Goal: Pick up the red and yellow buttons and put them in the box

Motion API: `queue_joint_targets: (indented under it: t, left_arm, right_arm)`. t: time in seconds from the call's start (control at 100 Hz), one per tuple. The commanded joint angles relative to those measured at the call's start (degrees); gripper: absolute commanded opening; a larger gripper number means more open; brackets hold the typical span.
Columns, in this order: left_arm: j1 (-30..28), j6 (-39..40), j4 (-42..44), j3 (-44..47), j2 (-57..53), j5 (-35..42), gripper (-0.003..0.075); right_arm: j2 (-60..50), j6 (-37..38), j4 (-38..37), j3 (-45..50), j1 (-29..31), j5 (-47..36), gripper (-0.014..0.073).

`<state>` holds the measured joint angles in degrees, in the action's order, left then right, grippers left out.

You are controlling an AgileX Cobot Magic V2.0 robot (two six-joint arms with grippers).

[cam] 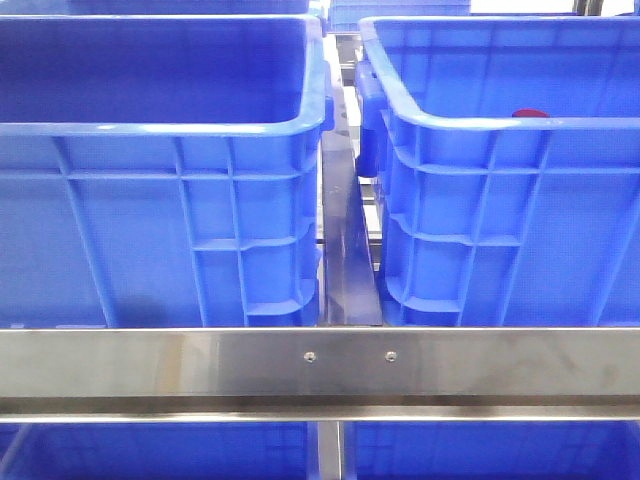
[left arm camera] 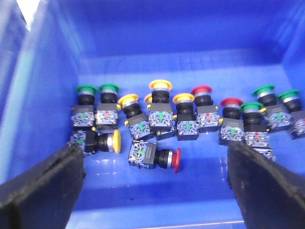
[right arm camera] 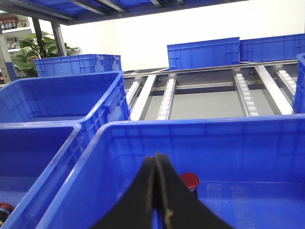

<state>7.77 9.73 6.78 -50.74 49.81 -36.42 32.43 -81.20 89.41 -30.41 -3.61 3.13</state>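
Black padded fingers (left arm camera: pixel 43 191) of your left gripper (left arm camera: pixel 155 188) sit spread wide, nothing between them, hanging over the floor of a blue crate (left arm camera: pixel 190 52) full of push buttons. Nearest the jaws, just ahead of the gap, a red button (left arm camera: pixel 157 157) lies on its side, cap toward the right finger. Beside it, closer to the left finger, a yellow button (left arm camera: pixel 102 142) lies tipped over too. Neither touches the pads. Behind those two you get a row of upright ones: green caps (left arm camera: pixel 97 89) at the left-finger end, yellow caps (left arm camera: pixel 160 86) mid-row, more red caps (left arm camera: pixel 201 89), then green again (left arm camera: pixel 263 90) at the far end. Crate walls rise beyond.

Your right gripper (right arm camera: pixel 157 191) has its jaws pressed together, tips touching, holding nothing you can see. It hangs over the box (right arm camera: pixel 205 138), and just past the tips, slightly off to one side, a single red button cap (right arm camera: pixel 189 180) stands near the box wall. Further out: a neighbour crate (right arm camera: pixel 57 95), roller rails (right arm camera: pixel 167 98), stacked crates (right arm camera: pixel 205 52) at the back.

Front view: steel rail (cam: pixel 320 360) nearest, then the two crates side by side; a sliver of red cap (cam: pixel 530 114) peeks over the right crate's rim (cam: pixel 480 125). Neither gripper shows there.
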Motion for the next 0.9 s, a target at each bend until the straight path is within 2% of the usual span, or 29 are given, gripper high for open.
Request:
queue_joint_targets:
  t: [0.0,0.49,0.89]
  left_arm:
    - [-0.08,-0.11,-0.26,-4.2,5.21,4.3,0.0578]
    - [-0.08,-3.11,-0.26,-20.53,34.92,2.66,0.0576]
    - [-0.08,-3.24,2.39,-23.32,45.5,3.3,0.0574]
  right_arm:
    - [-0.1,-0.58,0.75,-1.44,0.13,0.72,-0.0068]
    - [-0.1,-0.58,0.75,-1.44,0.13,0.72,-0.0068]
    - [-0.1,-0.58,0.75,-1.44,0.13,0.67,-0.0068]
